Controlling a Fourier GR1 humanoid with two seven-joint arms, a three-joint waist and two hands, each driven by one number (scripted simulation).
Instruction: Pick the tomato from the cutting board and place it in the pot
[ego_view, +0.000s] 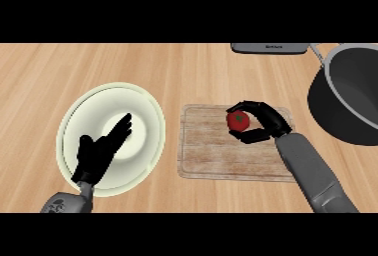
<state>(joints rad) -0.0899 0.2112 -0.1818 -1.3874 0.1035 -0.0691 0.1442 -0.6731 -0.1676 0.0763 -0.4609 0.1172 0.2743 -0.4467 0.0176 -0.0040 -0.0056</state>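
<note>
Here the right hand (264, 122) sits over the upper right part of the cutting board (210, 150), its fingers and thumb curled round the tomato (238, 120). The tomato is red with a small green patch at its top, and it shows in the gap between the curled fingers above and the thumb below. Whether it is lifted off the board or resting on it cannot be told from this view. The grey right forearm (314, 175) runs down from the hand to the lower right edge.

The cutting board is a pale wooden rectangle with rounded corners, lying on the light wood counter (148, 65) at about the middle of the view. Just to its left stands a round cream plate (148, 107), close to the board but not touching it.

The left hand (100, 155) shows over the plate's lower left part, open, with its fingers straight and pointing up and to the right.

The pot (332, 112), dark grey with a lighter rim, is at the right edge, partly cut off, apart from the board.

At the top edge, left of the pot, lies a grey appliance (269, 48), mostly out of view. It carries a short line of small writing, too small to read.
</note>
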